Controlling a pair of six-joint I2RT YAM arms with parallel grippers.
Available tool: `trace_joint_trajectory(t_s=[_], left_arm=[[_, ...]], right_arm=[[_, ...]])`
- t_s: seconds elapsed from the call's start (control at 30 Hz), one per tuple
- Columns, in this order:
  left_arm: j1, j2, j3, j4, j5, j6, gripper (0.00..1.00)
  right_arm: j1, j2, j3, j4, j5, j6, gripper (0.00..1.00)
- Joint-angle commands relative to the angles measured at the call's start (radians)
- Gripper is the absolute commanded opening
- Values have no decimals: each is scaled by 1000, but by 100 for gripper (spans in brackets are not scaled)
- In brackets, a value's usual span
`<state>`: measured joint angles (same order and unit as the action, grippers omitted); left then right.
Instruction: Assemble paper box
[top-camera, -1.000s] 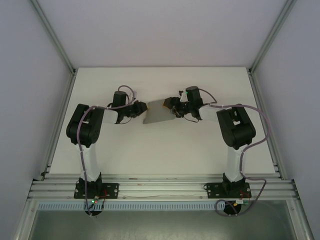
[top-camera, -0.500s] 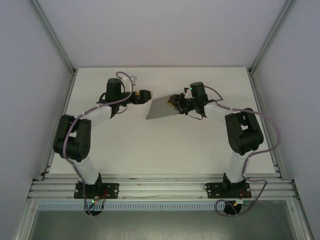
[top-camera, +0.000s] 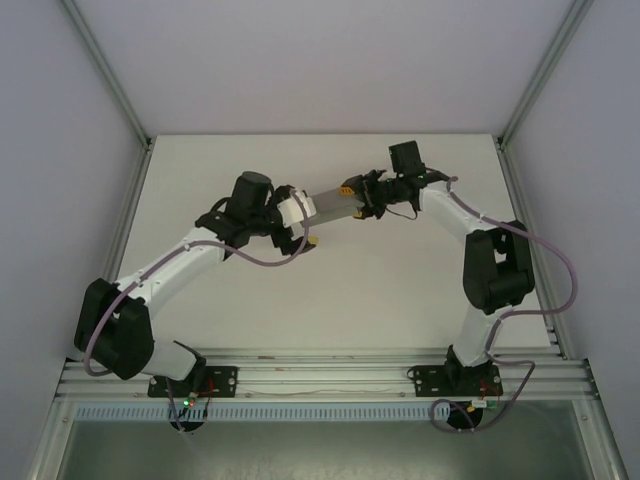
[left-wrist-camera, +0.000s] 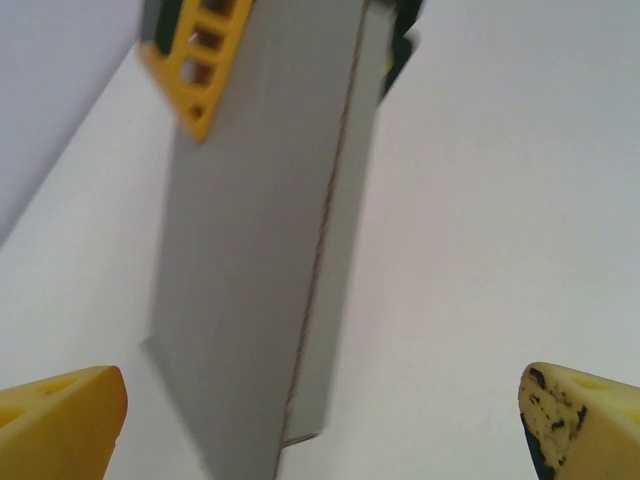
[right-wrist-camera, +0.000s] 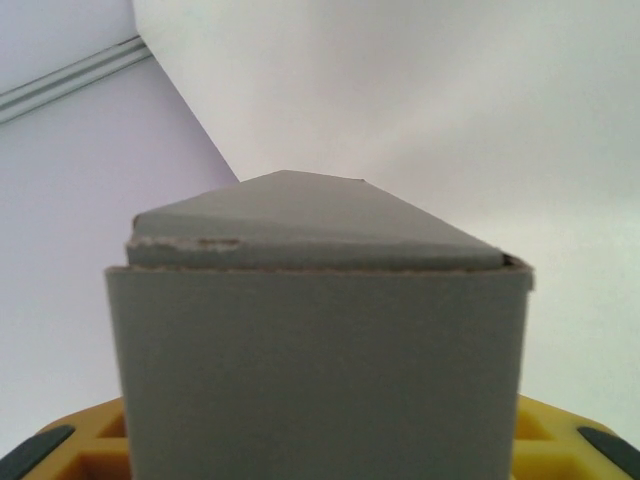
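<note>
Paper box (top-camera: 328, 203): grey, flat, at the far middle of the counter (top-camera: 330, 300); lies between the two grippers, long axis running 9 to 3 o'clock.
Right arm: elbow raised on the right side, forearm reaching toward 11 o'clock, wrist turned to 9 o'clock.
Right gripper (top-camera: 352, 201): fingers (right-wrist-camera: 560, 445) clamped on the box's 3 o'clock end.
Left arm: stretched out low from its base toward 1 o'clock.
Left gripper (top-camera: 300, 215): fingers (left-wrist-camera: 60, 420) spread wide; the box's 9 o'clock end sits just ahead of them, contact cannot be determined.
</note>
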<state>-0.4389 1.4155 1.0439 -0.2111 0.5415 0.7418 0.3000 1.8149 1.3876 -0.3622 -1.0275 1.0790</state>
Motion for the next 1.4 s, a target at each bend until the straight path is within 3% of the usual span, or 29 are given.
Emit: trace_joint_trajectory(t_s=[0.0, 0.13, 0.47, 0.6, 0.83, 1.03, 1.17, 1.23, 1.37], left_arm=[[-28, -11, -22, 53, -188, 138, 100], [-41, 44, -5, 78, -269, 159, 100], [-48, 164, 81, 55, -252, 151, 91], [-47, 174, 88, 66, -254, 139, 81], [-48, 170, 92, 78, -242, 142, 54], [-47, 175, 117, 29, -230, 143, 46], [-47, 184, 135, -33, -235, 162, 43], [-45, 186, 149, -97, -215, 182, 42], [-41, 189, 161, -199, -164, 220, 42]], right_arm=[[2, -37, -15, -11, -82, 129, 45], [3, -54, -28, 15, -80, 170, 45], [22, -42, -56, 141, -120, 262, 46], [33, -26, -61, 143, -132, 262, 46], [34, -31, -60, 138, -127, 243, 51], [33, -46, -66, 97, -84, 188, 63], [17, -82, -87, 91, 3, 134, 76], [-11, -110, -89, 35, 89, 44, 100], [-58, -171, -94, -71, 387, -184, 100]])
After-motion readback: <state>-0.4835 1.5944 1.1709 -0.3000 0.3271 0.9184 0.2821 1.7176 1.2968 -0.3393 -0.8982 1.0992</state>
